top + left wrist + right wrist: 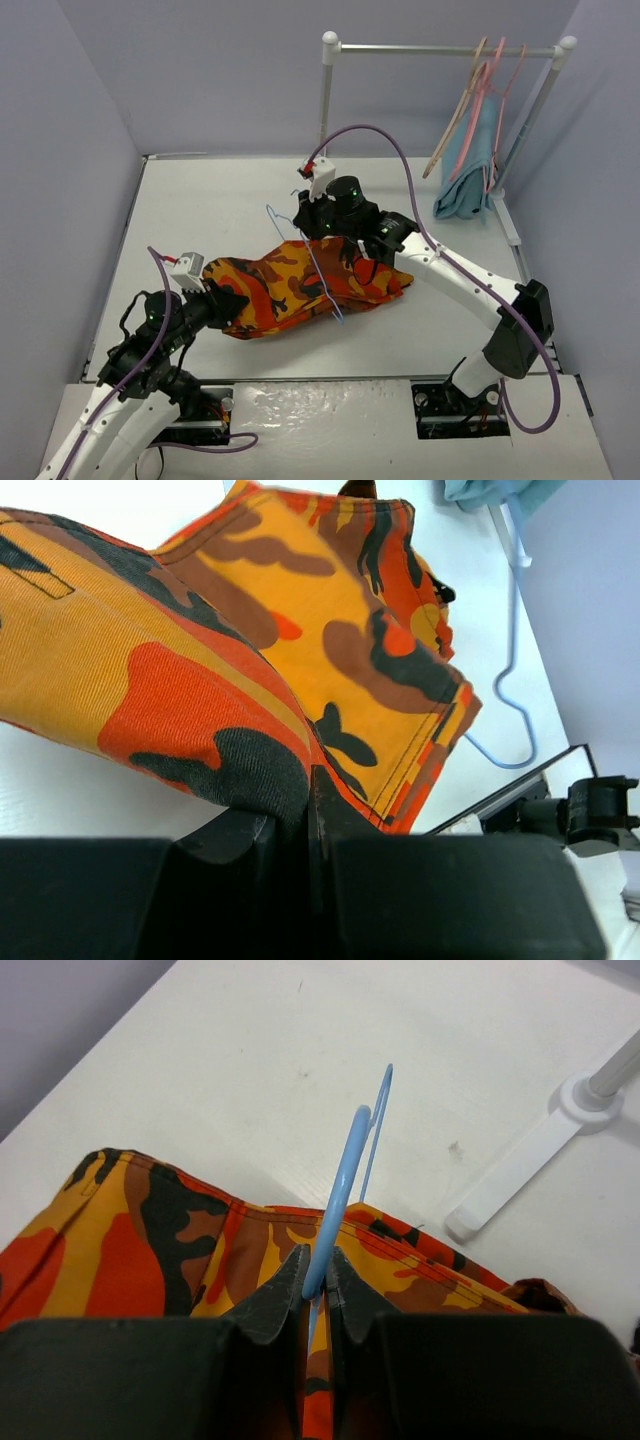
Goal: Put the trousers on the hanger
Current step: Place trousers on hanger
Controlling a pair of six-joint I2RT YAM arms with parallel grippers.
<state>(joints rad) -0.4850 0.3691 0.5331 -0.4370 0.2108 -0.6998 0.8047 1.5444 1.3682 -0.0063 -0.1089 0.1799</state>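
A: Where do we log the trousers point(290, 288)?

B: Held up off the table point(200, 200), well apart from the rail point(445, 48), on its near-left side. The hanger point(320, 275) is with them. Its blue wire crosses the cloth, with the hook end pointing away from us and the rail off to its right.

A: Jaws?

B: The left gripper point(310, 810) is closed tight on a fold of the trousers at the end of the cloth farthest from the rail. In its wrist view the cloth is pinched between the pads with no gap. The right gripper point(318, 1280) is clamped just as narrowly on the hanger wire, at the edge of the cloth nearer the rail. The wire runs up out of the jaws, above the cloth.

A: Progress?

B: We judge it mid-task. Both grasps are made and the wire and cloth overlap. We cannot tell whether the fabric passes through the hanger frame or the wire merely lies over it. No view shows the trousers draped evenly over the bottom bar.

A: What's left?

B: Settling the cloth across the bar so it hangs from the hanger, then letting go. The teal cloth point(468, 165) under the rail plays no part.
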